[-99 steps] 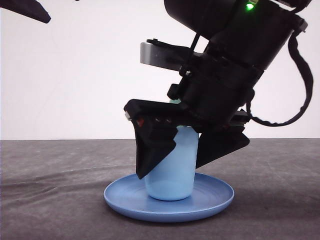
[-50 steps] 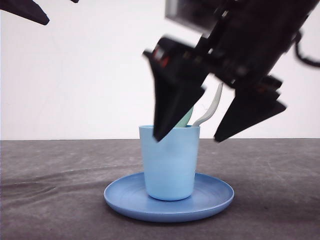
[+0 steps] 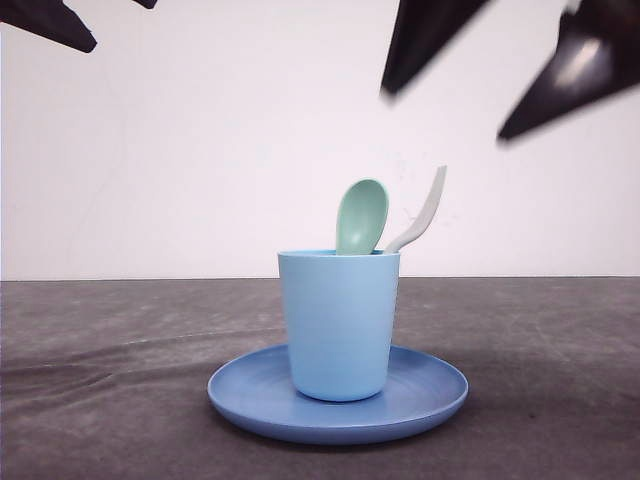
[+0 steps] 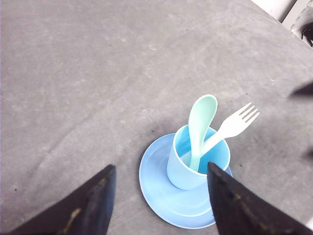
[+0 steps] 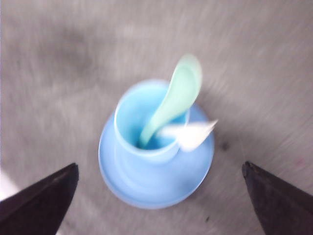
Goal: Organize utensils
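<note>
1. My right gripper (image 3: 510, 75) hangs high above the cup with its dark fingers spread wide and nothing between them; I judge its part here is done.
2. My left gripper (image 4: 159, 200) is also spread apart and empty, well off to the side of the cup.
3. The pale mint-green plastic spoon (image 3: 361, 216) stands handle-down in the light blue plastic cup (image 3: 338, 325), its oval bowl up above the rim.
4. The slim white plastic fork (image 4: 234, 125) leans in the same cup beside the spoon, tines up and tilted out over the rim.
5. The cup sits upright on the round blue plate (image 3: 430, 395), on the grey table (image 3: 100, 360).
6. Both utensils being in the cup, I see nothing left to gather; the task looks finished.
</note>
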{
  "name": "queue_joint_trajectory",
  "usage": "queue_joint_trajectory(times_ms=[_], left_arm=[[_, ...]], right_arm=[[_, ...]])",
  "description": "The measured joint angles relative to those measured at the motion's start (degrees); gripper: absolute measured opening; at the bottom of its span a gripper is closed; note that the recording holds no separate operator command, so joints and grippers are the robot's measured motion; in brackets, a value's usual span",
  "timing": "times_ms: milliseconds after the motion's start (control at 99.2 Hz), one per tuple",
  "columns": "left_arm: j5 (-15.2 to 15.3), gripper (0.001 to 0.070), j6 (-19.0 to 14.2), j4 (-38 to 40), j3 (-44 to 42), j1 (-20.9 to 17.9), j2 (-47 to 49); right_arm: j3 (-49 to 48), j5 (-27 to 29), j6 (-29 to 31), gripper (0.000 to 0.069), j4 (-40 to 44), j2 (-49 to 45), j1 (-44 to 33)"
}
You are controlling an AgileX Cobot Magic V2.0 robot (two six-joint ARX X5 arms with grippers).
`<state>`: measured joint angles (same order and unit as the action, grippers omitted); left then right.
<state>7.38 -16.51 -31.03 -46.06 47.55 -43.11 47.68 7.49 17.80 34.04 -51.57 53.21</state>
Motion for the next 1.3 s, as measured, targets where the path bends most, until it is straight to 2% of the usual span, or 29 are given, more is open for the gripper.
queue_joint_trajectory(times_ms=[141, 514, 565, 615, 645, 716, 746, 786, 847, 938, 1301], left_arm=[[0.00, 0.0354, 0.00, -0.02, 0.00, 0.00, 0.00], [0.00, 0.0354, 0.00, 0.00, 0.00, 0.00, 0.00], [0.00, 0.0353, 0.00, 0.02, 0.00, 0.00, 0.00], [0.00, 0.0326, 0.02, 0.07, 0.00, 0.00, 0.00], [0.00, 0.0278, 0.04, 0.11, 0.00, 0.00, 0.00], [0.00, 0.0116, 0.00, 0.26, 0.00, 0.00, 0.02], [0.00, 0.0080, 0.00, 0.42, 0.00, 0.00, 0.04], [0.00, 0.0051, 0.00, 0.57, 0.00, 0.00, 0.13], [0.00, 0.0033, 0.00, 0.90, 0.00, 0.00, 0.33], [0.00, 0.0029, 0.00, 1.29, 0.00, 0.00, 0.63], [0.00, 0.0029, 0.00, 0.92, 0.00, 0.00, 1.14]], right_arm=[[3.43, 4.35, -0.42, 0.0679, 0.94, 3.45, 0.00], [5.33, 6.05, -1.53, 0.0668, 1.31, 7.13, 0.00], [5.33, 6.27, -1.53, 0.0604, 1.36, 7.13, 0.00], [5.33, 6.27, -1.55, 0.0469, 1.33, 7.13, 0.00], [5.33, 6.29, -1.55, 0.0378, 1.36, 7.13, 0.00], [5.33, 6.38, -1.57, 0.0171, 1.36, 7.13, 0.00], [5.33, 6.84, -1.75, 0.0109, 1.38, 7.13, 0.00], [5.33, 7.61, -1.88, 0.0060, 1.36, 7.13, 0.00], [5.33, 8.26, -1.92, 0.0024, 1.33, 7.13, 0.00], [5.33, 9.07, -1.92, 0.0006, 1.31, 7.13, 0.00], [5.33, 9.07, -1.92, 0.0003, 1.29, 7.13, 0.00]])
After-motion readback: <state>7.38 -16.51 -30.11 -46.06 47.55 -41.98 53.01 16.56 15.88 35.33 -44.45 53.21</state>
